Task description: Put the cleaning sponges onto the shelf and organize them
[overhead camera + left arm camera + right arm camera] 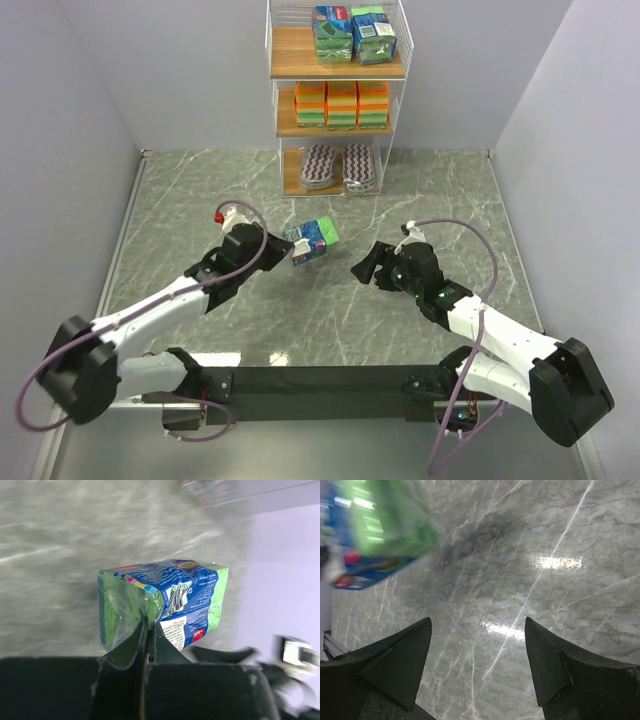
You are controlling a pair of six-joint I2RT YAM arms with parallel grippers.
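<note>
The left gripper [149, 635] is pinched tight on the wrapper of a blue-green printed sponge pack [311, 241] over the middle of the grey marble bench [180, 200], well apart from the far white-wire, wooden-board shelf [290, 45]. The right gripper [362, 265] stands spread and empty, just right of the pack.

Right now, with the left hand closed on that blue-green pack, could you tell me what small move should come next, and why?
Probably raise the left hand and carry the blue-green pack gently toward the top tier of the shelf. The two matching packs sit there with bare board to their left, and the pinch looks to be only on a wrapper edge.
</note>
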